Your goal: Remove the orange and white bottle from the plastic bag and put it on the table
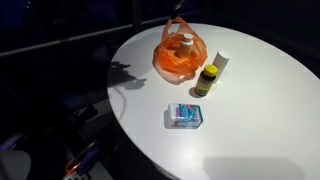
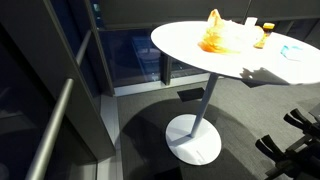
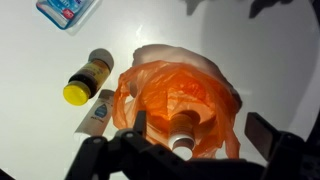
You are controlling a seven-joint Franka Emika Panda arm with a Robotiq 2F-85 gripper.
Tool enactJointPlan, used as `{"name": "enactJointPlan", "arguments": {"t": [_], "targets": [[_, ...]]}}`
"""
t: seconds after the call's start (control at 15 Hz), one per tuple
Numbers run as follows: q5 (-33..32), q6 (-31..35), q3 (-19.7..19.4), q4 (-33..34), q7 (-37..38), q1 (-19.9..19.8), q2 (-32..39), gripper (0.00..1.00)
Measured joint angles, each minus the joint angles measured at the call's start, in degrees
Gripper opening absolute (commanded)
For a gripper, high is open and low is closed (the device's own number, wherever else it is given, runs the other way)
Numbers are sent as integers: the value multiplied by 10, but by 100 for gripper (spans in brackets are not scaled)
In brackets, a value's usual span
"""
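Observation:
An orange plastic bag (image 1: 176, 60) stands on the round white table (image 1: 260, 120), and also shows in an exterior view (image 2: 222, 36). The orange and white bottle (image 1: 186, 42) stands upright inside it with its top poking out. In the wrist view the bag (image 3: 195, 95) lies just below me, with the bottle (image 3: 183, 130) and its white cap in the bag's mouth. My gripper (image 3: 203, 135) is open, its dark fingers on either side of the bag's opening, above the bottle and not touching it. Of the arm, only the gripper's tip shows, at the top edge of the first exterior view.
A dark bottle with a yellow cap (image 1: 207, 79) (image 3: 88, 77) and a white tube (image 1: 221, 63) (image 3: 97, 115) stand beside the bag. A blue packet (image 1: 185, 115) (image 3: 68, 10) lies nearer the table's edge. The table stands on a single pedestal (image 2: 196, 130).

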Motion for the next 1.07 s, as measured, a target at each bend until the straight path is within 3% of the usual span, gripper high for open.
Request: {"name": "enactJointPlan", "arguments": {"t": [0.53, 1.07], "targets": [[10, 149, 19, 20, 95, 0, 101, 100], [-32, 207, 10, 66, 169, 2, 203, 100]]}}
